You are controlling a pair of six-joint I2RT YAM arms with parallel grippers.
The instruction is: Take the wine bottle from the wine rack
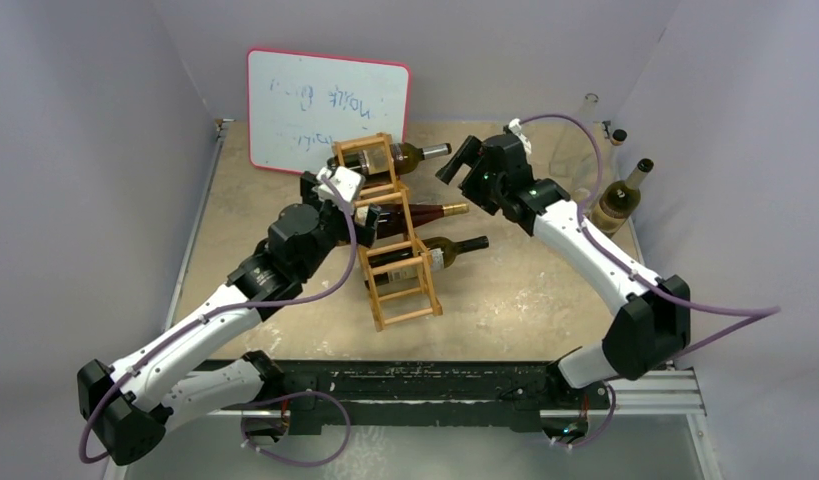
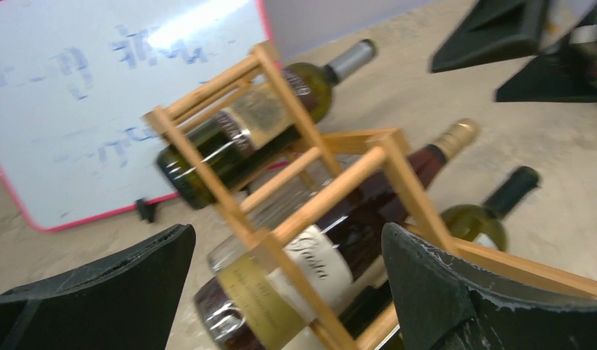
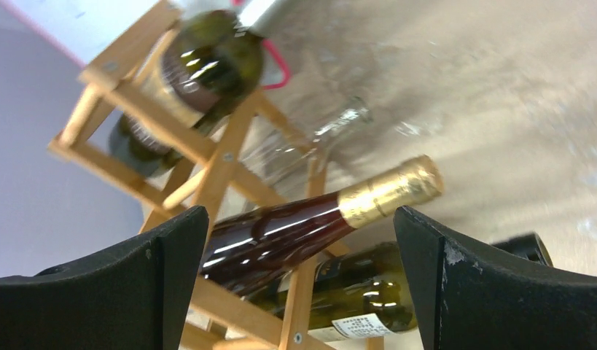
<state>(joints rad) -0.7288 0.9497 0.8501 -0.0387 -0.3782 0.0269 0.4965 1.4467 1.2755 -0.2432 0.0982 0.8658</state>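
1. Wine rack (image 2: 332, 191) mid-table. Gold-capped wine bottle (image 1: 437, 211) lies in its middle opening, silver-capped bottle (image 1: 415, 155) above, black-capped bottle (image 1: 455, 246) below.
2. Left gripper (image 2: 286, 240): released, empty, beside rack.
3. Right gripper (image 3: 301, 219): released, empty, facing bottle necks.

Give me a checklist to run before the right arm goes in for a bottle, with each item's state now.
1. Right tool open and empty: ok.
2. Left tool open and empty: ok.
3. Gold-foil bottle lined up between the right tool's fingers in its wrist view: ok.
4. Right tool closed around that bottle's neck: not ok. It is not yet around the neck.
5. Wine rack braced by the left tool: cannot tell. The left tool is close beside the rack, but no contact shows.
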